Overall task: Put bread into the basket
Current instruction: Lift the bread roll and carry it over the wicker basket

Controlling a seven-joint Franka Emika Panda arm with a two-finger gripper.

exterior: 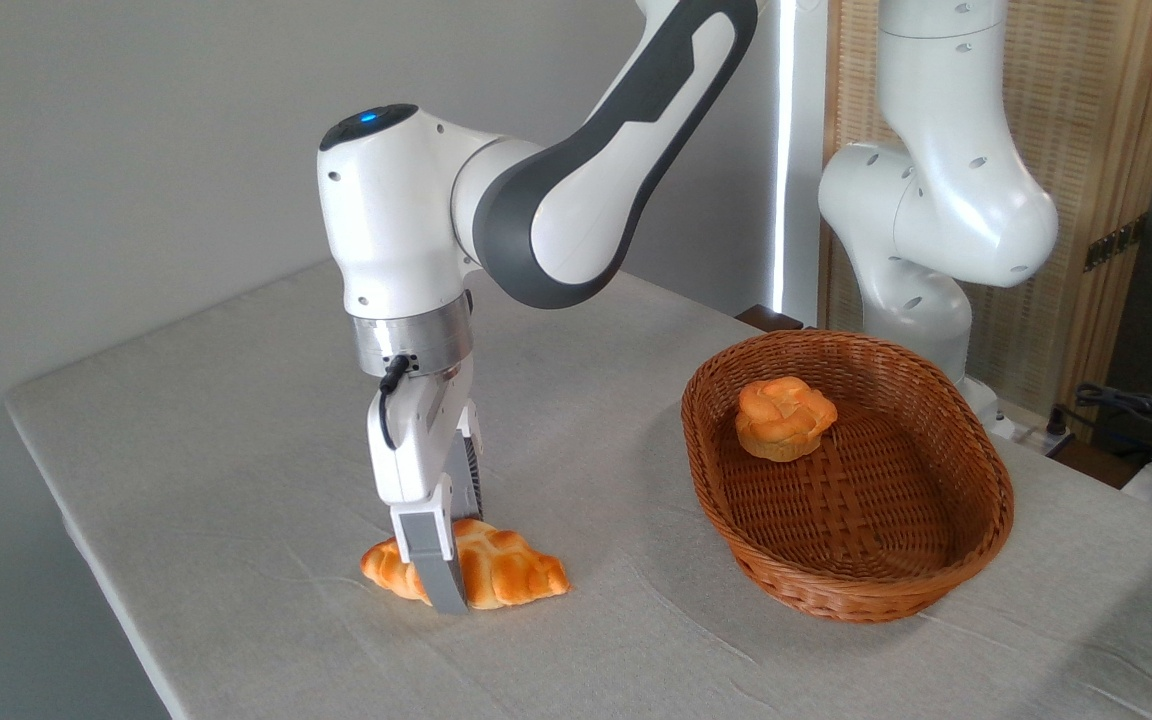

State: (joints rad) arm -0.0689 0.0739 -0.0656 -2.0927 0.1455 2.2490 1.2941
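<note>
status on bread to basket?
Done: gripper is down at the braided loaf, one finger across its near side. In hand: the grasp; loaf lies on the table. Left: lift, carry to the basket, which holds only a round bun.

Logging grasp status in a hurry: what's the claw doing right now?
Claw: down around the braided loaf on the table; whether it has closed on it cannot be told.

Glossy white arm with dark grey joint covers, a blue light on top, silver wrist ring – black cable, grey fingers
</note>
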